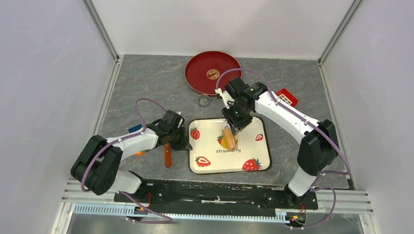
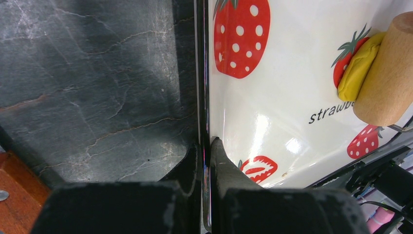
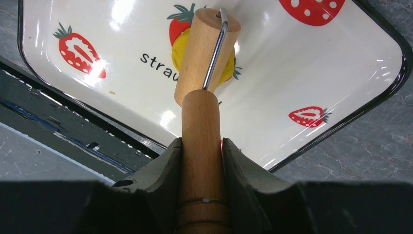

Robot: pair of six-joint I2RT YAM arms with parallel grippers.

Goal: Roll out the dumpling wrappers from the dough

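A lump of yellow dough (image 1: 223, 142) lies mid-tray on the white strawberry tray (image 1: 245, 149). The wooden roller (image 1: 228, 134) rests on top of the dough (image 3: 180, 49). My right gripper (image 3: 202, 144) is shut on the roller's handle (image 3: 200, 122), and the roller's drum (image 3: 207, 44) covers most of the dough. My left gripper (image 2: 207, 146) is shut on the tray's left rim (image 2: 204, 73), one finger inside the tray and one outside. The red plate (image 1: 198, 77) at the back is empty.
A small clear round ring (image 1: 204, 100) stands between plate and tray. A red grid-like piece (image 1: 287, 96) lies behind my right arm. An orange-handled tool (image 1: 167, 154) and a blue item (image 1: 135, 128) lie by my left arm. The arms' base rail runs along the near edge.
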